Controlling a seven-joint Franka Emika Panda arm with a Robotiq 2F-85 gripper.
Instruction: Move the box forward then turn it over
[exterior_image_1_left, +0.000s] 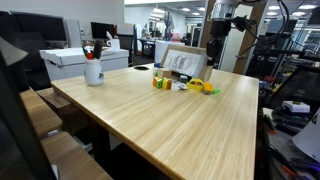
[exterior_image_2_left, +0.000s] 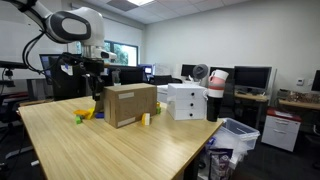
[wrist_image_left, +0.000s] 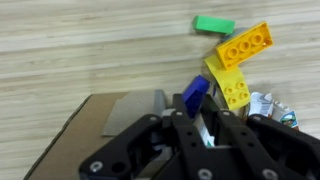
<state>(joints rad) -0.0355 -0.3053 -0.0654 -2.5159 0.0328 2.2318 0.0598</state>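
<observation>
1. In an exterior view, we see the gripper (exterior_image_1_left: 212, 50) at one end of the box (exterior_image_1_left: 185, 64). The box stands on its long side near the far edge of the wooden table (exterior_image_1_left: 170, 125), with its long side running along that edge. Its white-labelled side faces us.
2. In an exterior view, the box (exterior_image_2_left: 130, 103) shows its tan back in an office room.
3. In the wrist view, the gripper (wrist_image_left: 200, 118) is still partly open by the cardboard, near the toy blocks (wrist_image_left: 240, 50).

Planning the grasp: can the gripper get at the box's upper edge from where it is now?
Probably yes. The gripper hangs close beside one end of the box, and nothing shows between them. The yellow blocks lie on the table beside it, off the edge.
</observation>
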